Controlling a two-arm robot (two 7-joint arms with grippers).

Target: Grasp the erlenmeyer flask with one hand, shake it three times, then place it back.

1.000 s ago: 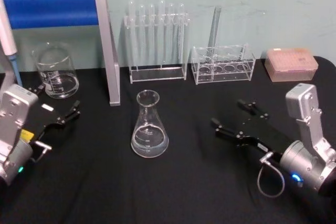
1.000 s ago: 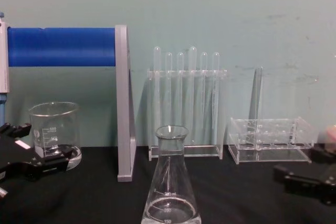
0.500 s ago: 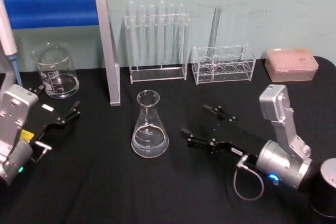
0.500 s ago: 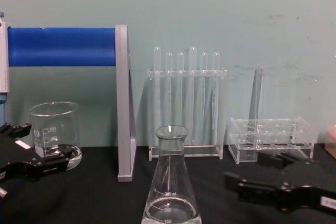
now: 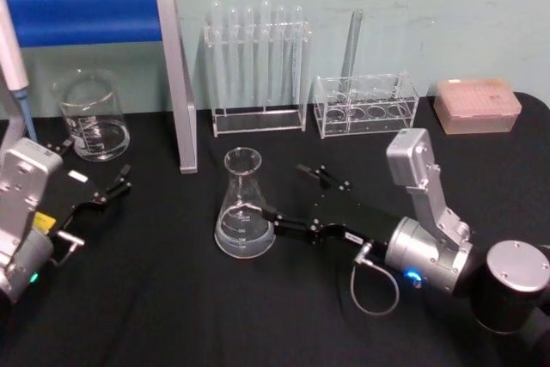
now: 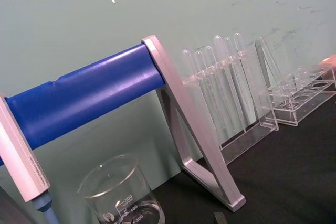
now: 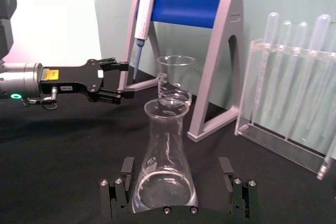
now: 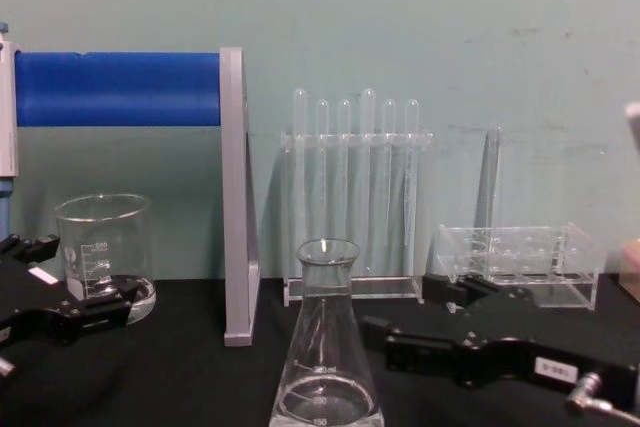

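Right hand is held well above the black bench, reaching in from the robot's right toward the middle, with its silver wrist and blue light trailing behind it. Its two black fingers are standing wide apart and are clamping nothing.

Erlenmeyer flask is standing upright on the bench near the centre, a little clear liquid sitting in its wide base. In the right wrist view the flask is sitting in the mouth of the open hand, its body between the two fingers with a gap showing on each side. In the head view the nearer fingertip is reaching the right side of the flask's body, while the farther fingertip is lying behind and to the right of the flask. Whether the nearer fingertip is touching the glass cannot be told. In the chest view the hand is coming in just beside the flask at the height of its upper body.

Left hand is resting at the left side of the bench, fingers apart, well apart from the flask and just in front of the glass beaker.

Behind the flask:
- a blue-barred pipette stand is standing at the left
- a rack of test tubes is standing at the centre
- a lower clear rack is standing to the right of it
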